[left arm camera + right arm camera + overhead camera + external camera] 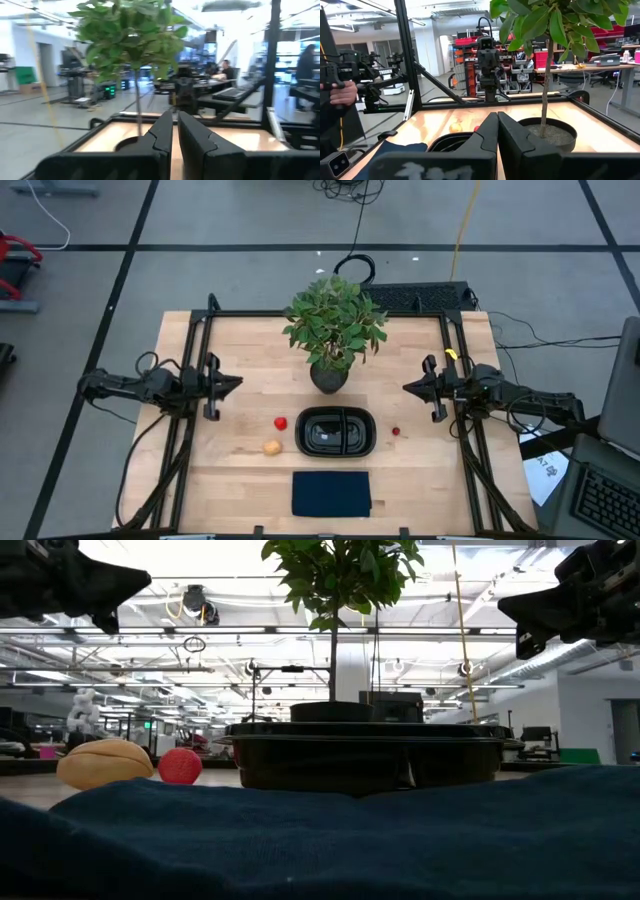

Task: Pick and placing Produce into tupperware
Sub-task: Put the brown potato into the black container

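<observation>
The black oval two-compartment tupperware [304,431] [365,755] sits on the wooden table near its middle. The red strawberry-like piece [281,423] [180,766] and the yellow-orange piece [271,447] [104,763] lie on the table just left of it. The small dark red berry [396,431] lies to its right. My left gripper [238,383] [175,125] hovers shut at the table's left side, pointing toward the middle. My right gripper [406,387] [497,127] hovers shut at the right side, facing it. Neither touches anything.
A leafy potted plant [333,330] stands just beyond the tupperware, between the two grippers. A dark blue cloth [331,493] lies flat at the near edge. Black frame rails [190,380] run along both table sides. A person's hand [340,92] shows beyond the table.
</observation>
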You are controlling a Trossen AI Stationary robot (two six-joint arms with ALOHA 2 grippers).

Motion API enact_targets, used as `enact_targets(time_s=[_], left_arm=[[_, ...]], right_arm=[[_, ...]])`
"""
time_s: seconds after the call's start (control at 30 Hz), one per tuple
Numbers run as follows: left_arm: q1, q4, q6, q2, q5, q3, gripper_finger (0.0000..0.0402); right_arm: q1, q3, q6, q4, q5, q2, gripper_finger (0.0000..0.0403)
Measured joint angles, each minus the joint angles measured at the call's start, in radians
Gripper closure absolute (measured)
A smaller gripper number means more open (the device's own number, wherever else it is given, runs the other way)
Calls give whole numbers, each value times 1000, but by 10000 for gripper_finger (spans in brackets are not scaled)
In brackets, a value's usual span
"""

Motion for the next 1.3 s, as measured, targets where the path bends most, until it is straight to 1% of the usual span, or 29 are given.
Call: enact_targets(time_s=[0.13, 0.2, 0.27, 0.4, 0.57, 0.67, 0.77, 0.9, 1.03, 1.13, 1.23, 1.3], left_arm=[[-8, -29, 14, 28, -5, 26, 384], [-17, -61, 14, 64, -8, 77, 396], [-30, -120, 11, 118, -42, 134, 397], [-60, -217, -7, 270, -117, 280, 398], [-89, -405, -88, 486, -194, 491, 396], [-97, -575, -155, 617, -213, 624, 398], [-95, -765, -264, 742, -214, 751, 398], [-94, -963, -393, 881, -193, 883, 398], [-94, -1128, -491, 996, -121, 971, 397], [-94, -1185, -540, 1060, -55, 994, 396], [-94, -1187, -576, 1115, 20, 997, 400], [-95, -1185, -592, 1155, 49, 997, 396]], right_arm=[[0, 0, -2, -14, 0, 0, 403], [0, 0, -4, -18, 0, 0, 403], [0, 0, -4, -20, 0, 0, 403], [0, 0, -5, -22, 0, 0, 403], [0, 0, -5, -23, 0, 0, 403], [0, 0, -5, -28, 0, 0, 403], [0, 0, -5, -28, 0, 0, 403], [0, 0, -5, -28, 0, 0, 403], [0, 0, -5, -28, 0, 0, 403], [0, 0, -5, -28, 0, 0, 403], [0, 0, -5, -28, 1, 0, 403], [0, 0, -5, -27, 1, 0, 403]])
